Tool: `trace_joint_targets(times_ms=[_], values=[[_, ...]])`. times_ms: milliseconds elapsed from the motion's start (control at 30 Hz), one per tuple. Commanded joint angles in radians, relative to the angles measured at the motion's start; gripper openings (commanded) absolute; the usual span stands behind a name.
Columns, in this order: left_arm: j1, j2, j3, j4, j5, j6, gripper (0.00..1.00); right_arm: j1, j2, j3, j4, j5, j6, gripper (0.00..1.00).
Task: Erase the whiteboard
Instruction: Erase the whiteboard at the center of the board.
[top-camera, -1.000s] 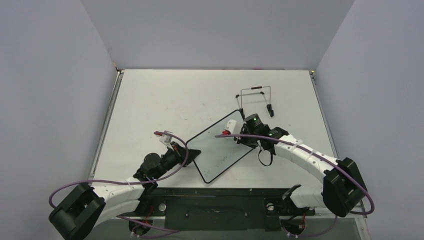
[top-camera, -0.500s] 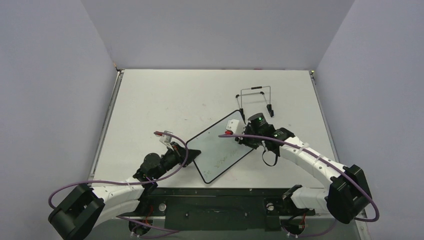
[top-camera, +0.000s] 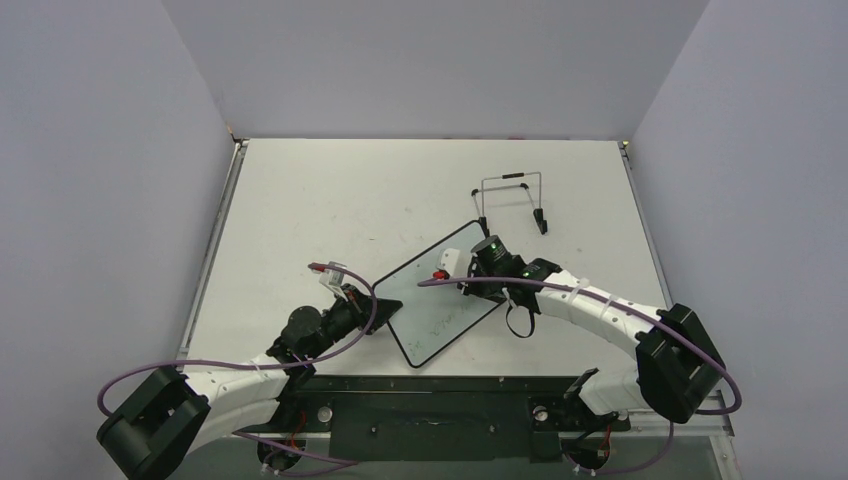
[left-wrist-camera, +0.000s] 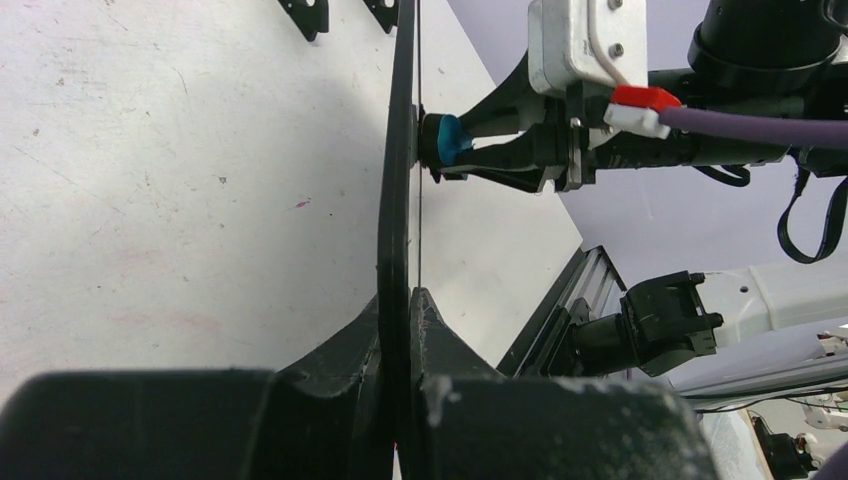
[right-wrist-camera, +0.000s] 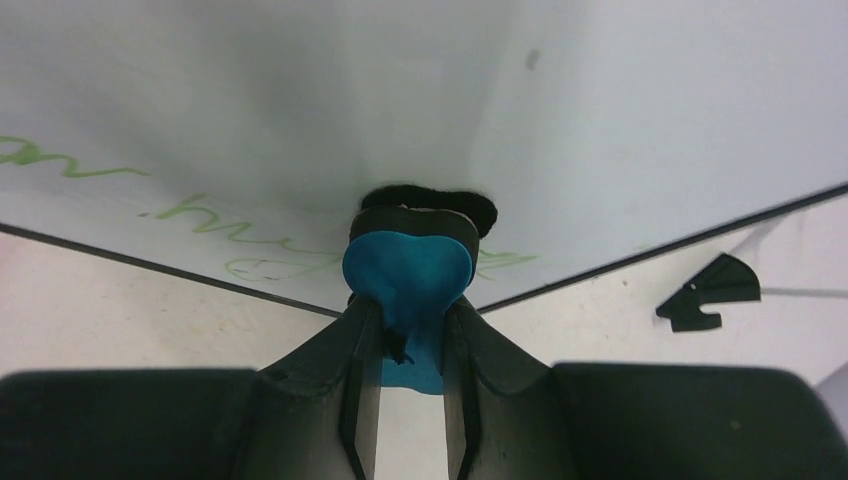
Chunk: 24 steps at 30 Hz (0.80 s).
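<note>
Top external view, whiteboard (top-camera: 428, 318) long axis diagonal, near-left to far-right

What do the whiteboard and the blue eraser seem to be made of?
Whiteboard: glossy white coated panel, perhaps melamine or painted metal, judging by its soft reflections; the thin black frame looks plastic. Eraser: smooth blue plastic back with a dark, fuzzy, probably felt pad.

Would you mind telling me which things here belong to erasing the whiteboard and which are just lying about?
In the job: whiteboard, clamped at its edge by the left gripper; blue eraser, pinched in the right gripper, against the board; green writing.
Lying about: wire stand on the table beyond the board.
</note>
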Motion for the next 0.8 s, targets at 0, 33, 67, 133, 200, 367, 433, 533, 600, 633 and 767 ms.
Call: trace_joint_targets(times_ms=[0,33,67,133,200,367,433,533,600,633,767], values=[[-0.008,-0.006,0.034,0.138,0.025,-0.018,0.00,-0.035,0.000,0.015,0.070,0.100,0.044,0.00],[-0.007,-0.005,0.034,0.139,0.025,-0.018,0.00,-0.035,-0.001,0.015,0.064,0.089,0.042,0.00],[-0.008,-0.004,0.034,0.139,0.025,-0.018,0.00,-0.034,-0.001,0.016,0.058,0.081,0.039,0.00],[-0.008,-0.003,0.034,0.140,0.025,-0.018,0.00,-0.023,0.003,0.022,0.027,0.014,0.016,0.00],[-0.007,-0.004,0.036,0.141,0.025,-0.018,0.00,0.007,0.010,0.024,-0.027,-0.083,-0.029,0.00],[-0.007,-0.010,0.034,0.138,0.025,-0.018,0.00,0.075,0.021,0.036,-0.090,-0.171,-0.069,0.00],[-0.007,-0.014,0.033,0.134,0.023,-0.018,0.00,0.073,0.022,0.035,-0.063,-0.123,-0.049,0.00],[-0.007,-0.016,0.033,0.132,0.021,-0.018,0.00,0.028,0.017,0.033,0.007,-0.011,0.011,0.00],[-0.008,-0.012,0.034,0.136,0.022,-0.017,0.00,-0.018,0.013,0.035,0.038,0.027,0.050,0.00],[-0.008,-0.007,0.033,0.138,0.023,-0.018,0.00,-0.046,0.010,0.037,0.043,0.030,0.059,0.00],[-0.008,0.015,0.032,0.161,0.028,-0.021,0.00,-0.057,0.006,0.028,0.038,0.015,0.055,0.00]])
